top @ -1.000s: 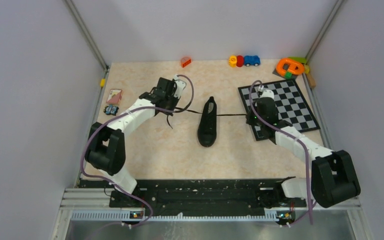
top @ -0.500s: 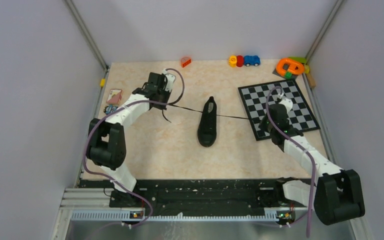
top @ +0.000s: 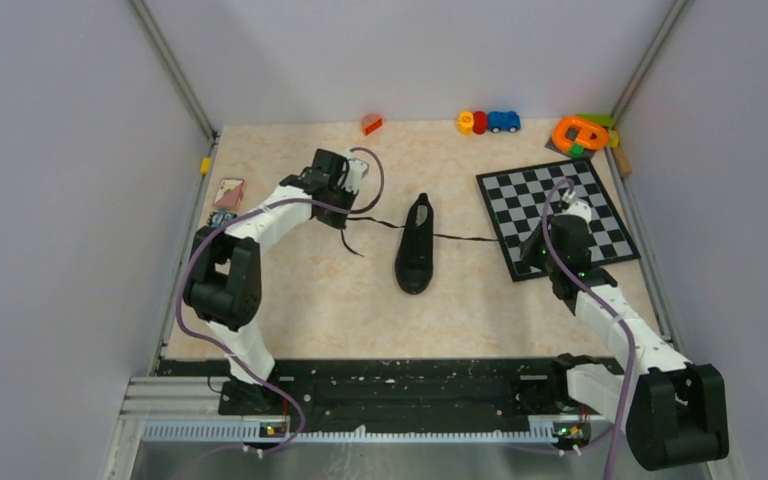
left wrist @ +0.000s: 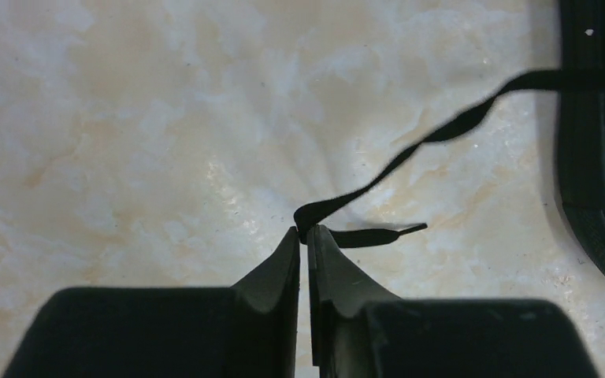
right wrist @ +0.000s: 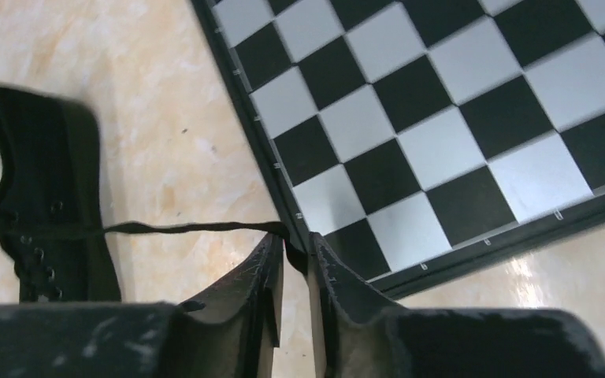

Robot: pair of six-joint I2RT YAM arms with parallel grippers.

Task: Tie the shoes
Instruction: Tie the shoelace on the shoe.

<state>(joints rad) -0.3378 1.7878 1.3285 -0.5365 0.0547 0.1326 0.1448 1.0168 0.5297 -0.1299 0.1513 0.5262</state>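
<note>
Looking down from above, we see a beige, marbled table (top: 340, 310) boxed in by plain grey walls (top: 60, 200). Slanted aluminium posts (top: 173, 70) stand at its far corners, and a black rail (top: 410, 385) runs along the near edge where both arms are bolted.

The black shoe (top: 415, 250) lies near the middle of the table, its length running from near to far. It sits apart from the chessboard (top: 560, 205), which lies flat to its right.

The left lace (top: 375, 221) runs from the shoe to the left gripper (left wrist: 305, 234). That gripper's fingers are pressed together and pinch the lace close to its end. The lace twists and sags above the marbled surface, and its short tip pokes out beside the fingertips.

The right lace (top: 470, 238) runs almost straight to the right gripper (right wrist: 295, 246), which hangs over the near left edge of the chessboard. Its fingers are drawn in to a narrow slit with the lace caught between the tips.

Along the far edge we see a small orange block (top: 371, 123), a row of toy cars (top: 488, 121) and an orange ring (top: 580, 132) in the right corner. By the left wall lie a pink card (top: 229, 190) and a yellow clip (top: 204, 165).
</note>
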